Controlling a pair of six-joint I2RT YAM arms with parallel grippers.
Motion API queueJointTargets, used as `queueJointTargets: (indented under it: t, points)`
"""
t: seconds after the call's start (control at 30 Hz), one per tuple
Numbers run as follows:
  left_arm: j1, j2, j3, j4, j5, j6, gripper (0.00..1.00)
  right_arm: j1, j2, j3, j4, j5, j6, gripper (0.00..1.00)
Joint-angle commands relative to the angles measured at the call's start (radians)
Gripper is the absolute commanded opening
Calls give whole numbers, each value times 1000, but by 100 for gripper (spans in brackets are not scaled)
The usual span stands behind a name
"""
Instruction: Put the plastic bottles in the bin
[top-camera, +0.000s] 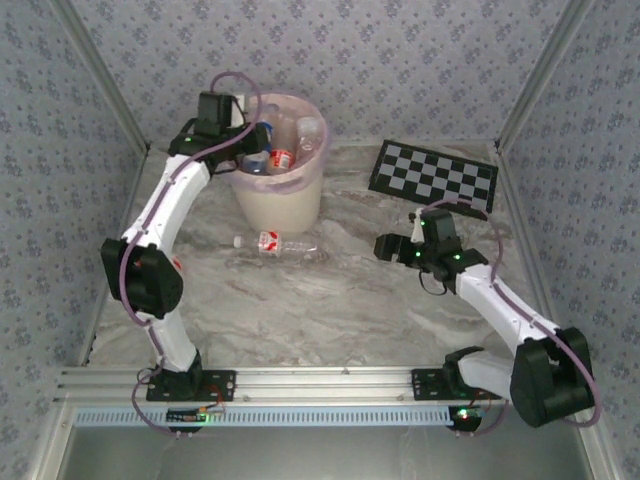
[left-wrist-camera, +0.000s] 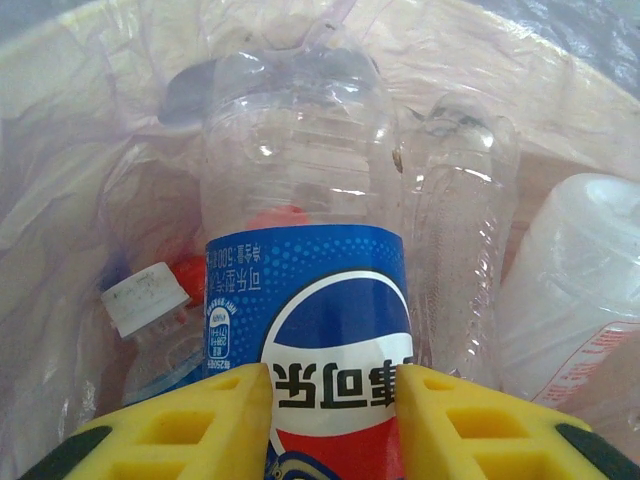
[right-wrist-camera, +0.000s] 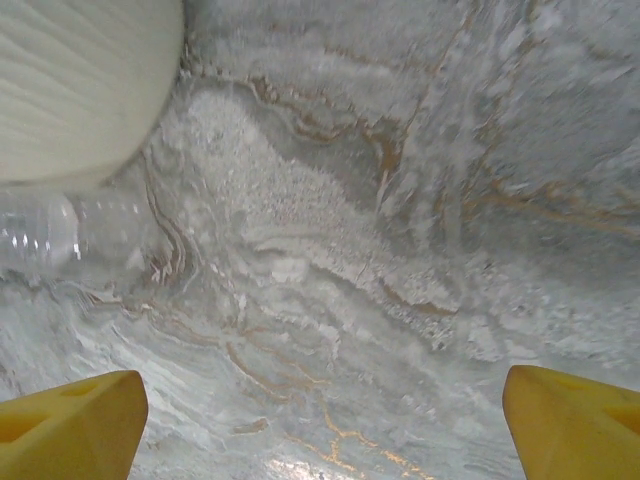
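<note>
My left gripper (top-camera: 248, 136) hangs over the cream-white bin (top-camera: 282, 205), shut on a clear bottle with a blue label (left-wrist-camera: 300, 250). Its yellow fingers (left-wrist-camera: 200, 425) press both sides of the label, and the bottle's base points down into the bin. Several more bottles (left-wrist-camera: 460, 250) lie inside against the pale bag (left-wrist-camera: 70, 150). One clear bottle with a red label (top-camera: 275, 243) lies on its side on the table in front of the bin. My right gripper (top-camera: 386, 247) hovers open to that bottle's right, with bare marble between its fingers (right-wrist-camera: 70, 430). In the right wrist view, the bottle's end (right-wrist-camera: 40, 235) is at the left, below the bin wall (right-wrist-camera: 80, 80).
A black-and-white checkerboard (top-camera: 433, 175) lies flat at the back right. Patterned walls close in the marble table (top-camera: 330, 310) on three sides. The aluminium rail (top-camera: 320, 382) carrying both arm bases runs along the near edge.
</note>
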Motion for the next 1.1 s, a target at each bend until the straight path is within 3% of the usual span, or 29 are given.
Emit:
queueJointTargets:
  t: [0.0,0.17,0.33,0.47,0.57,0.7,0.9,0.97,1.07]
  points:
    - [-76,60,-40,-144,95,-39,37,-35,-62,-30,-48,-64,-43,93]
    - [-156,76,-16,-139,96,-40,37,-44,-184,-90,-29,-205,-169,92]
    - [-205,108,62,-160,95,-38,41,-19,-250,-143,23,-281,-182,91]
    - [-207,89,123,-175,84,-27,55,-10,-280,-146,19,-217,-176,91]
    - [-206,104,260,-280,61,35,74,-20,-263,-121,5,-126,-144,91]
    - [-207,92,402,-343,43,88,95,-47,-187,-91,42,-135,-97,92]
    - [-204,7,606,-517,-121,117,98,-65,-162,-63,16,-97,-95,94]
    - [-203,-67,547,-568,-192,107,99,-83,-163,-68,18,-96,-95,94]
    - [-200,-274,188,-490,-239,-2,98,-106,-152,-72,27,-100,-94,94]
